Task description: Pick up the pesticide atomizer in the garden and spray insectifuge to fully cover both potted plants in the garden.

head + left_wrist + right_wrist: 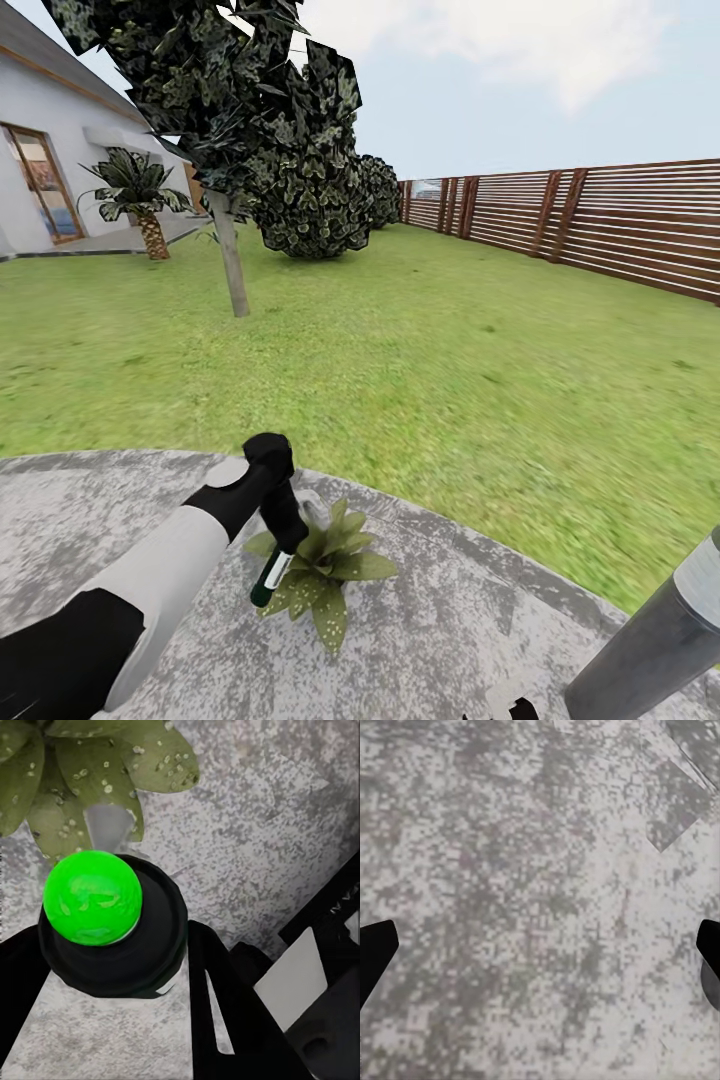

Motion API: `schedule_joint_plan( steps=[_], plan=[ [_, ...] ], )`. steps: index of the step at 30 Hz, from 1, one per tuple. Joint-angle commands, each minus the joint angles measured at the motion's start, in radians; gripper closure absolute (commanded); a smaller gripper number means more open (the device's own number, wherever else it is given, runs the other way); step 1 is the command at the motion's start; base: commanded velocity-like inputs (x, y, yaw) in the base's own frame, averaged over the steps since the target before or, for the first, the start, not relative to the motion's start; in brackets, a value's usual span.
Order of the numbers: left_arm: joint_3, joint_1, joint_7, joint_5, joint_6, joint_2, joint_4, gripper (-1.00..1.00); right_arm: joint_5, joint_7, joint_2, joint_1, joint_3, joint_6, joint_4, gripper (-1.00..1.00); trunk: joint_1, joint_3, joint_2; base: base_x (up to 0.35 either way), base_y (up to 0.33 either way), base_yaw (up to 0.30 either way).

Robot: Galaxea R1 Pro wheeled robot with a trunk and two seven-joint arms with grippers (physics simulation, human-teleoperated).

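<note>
My left gripper [283,540] is shut on the pesticide atomizer [271,578], a slim dark bottle with a white patch, held tilted with its green tip pointing down at a potted plant [325,570]. That plant is a low rosette of speckled green leaves on the stone patio [470,620]. In the left wrist view the atomizer's bright green tip [92,898] sits between my black fingers [225,1012], just short of the plant's leaves [112,765]. My right gripper [540,960] hangs open over bare patio stone, with its dark fingertips [375,952] at the picture's edges.
A grey bollard light [660,640] stands close at the right. Lawn [450,370] stretches beyond the patio to a slatted wooden fence [620,225]. A tree trunk [230,262], dark bushes, a palm [140,200] and the house lie to the left.
</note>
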Motion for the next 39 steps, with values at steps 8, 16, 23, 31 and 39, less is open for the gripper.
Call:
schedule_joint_plan(
  steps=[8, 16, 23, 31, 39],
  plan=[
    [0.002, -0.002, -0.010, -0.012, 0.009, 0.012, 0.000, 1.00, 0.011, -0.004, 0.000, -0.001, -0.008, -0.004, 0.001, -1.00, 0.000, -0.001, 0.000, 0.000, 0.000, 0.000],
    [0.006, 0.007, -0.010, -0.010, 0.008, 0.042, 0.000, 1.00, 0.011, -0.004, 0.000, -0.001, -0.008, -0.004, 0.001, -1.00, 0.000, -0.001, 0.000, 0.000, 0.000, 0.000],
    [0.004, 0.004, -0.010, -0.010, 0.010, -0.021, 0.000, 1.00, 0.011, -0.004, 0.000, -0.001, -0.008, -0.004, 0.001, -1.00, 0.000, -0.001, 0.000, 0.000, 0.000, 0.005],
    [0.011, 0.005, -0.010, -0.010, 0.009, -0.028, 0.000, 1.00, 0.011, -0.004, 0.000, -0.001, -0.008, -0.003, 0.001, -1.00, 0.000, -0.001, 0.000, 0.000, 0.000, 0.215],
    [0.088, 0.003, -0.010, -0.010, 0.008, -0.017, 0.000, 1.00, 0.011, -0.004, 0.000, -0.001, -0.008, -0.004, 0.001, -1.00, 0.000, -0.001, 0.000, -0.159, 0.000, 0.275]
  ],
)
